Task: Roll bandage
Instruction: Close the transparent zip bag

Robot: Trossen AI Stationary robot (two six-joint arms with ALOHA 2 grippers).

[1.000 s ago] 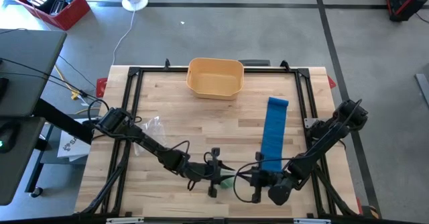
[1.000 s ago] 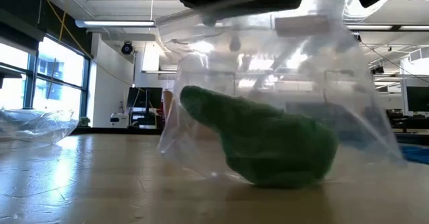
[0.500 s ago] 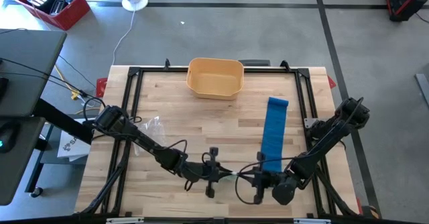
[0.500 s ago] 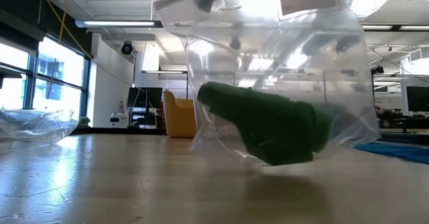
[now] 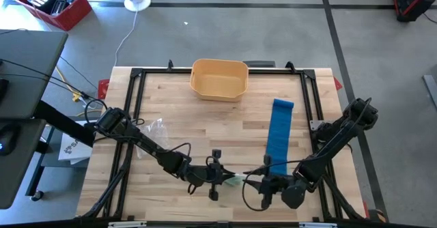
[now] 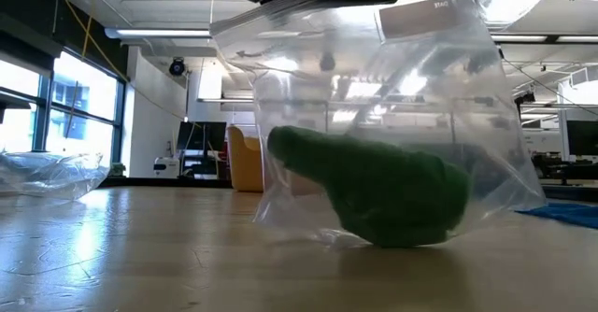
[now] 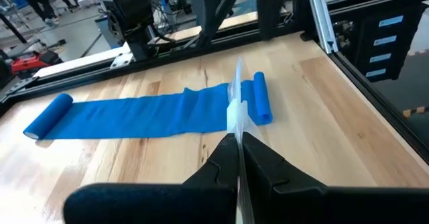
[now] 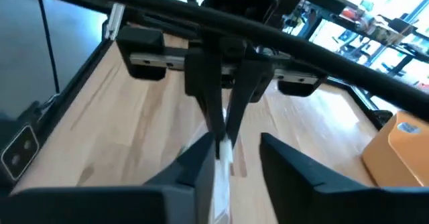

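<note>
low view: clear bag [image 6: 374, 116] before bin [image 6: 245, 163]

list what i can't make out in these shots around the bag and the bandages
- Green bandage: low view, blurred by the clear bag; rolled or loose unclear.
- Bag in the high view: nearly hidden between the left gripper and right gripper.
- Bag's top edge: low view, cut off by the frame.
- Blue bandage: near end hidden under the right arm, high view.

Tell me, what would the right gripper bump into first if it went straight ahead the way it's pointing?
Most likely the plastic bag, whose edge hangs right by the open right gripper. Just behind it is the left gripper, shut on that bag and facing back. Depth is hard to judge.
</note>
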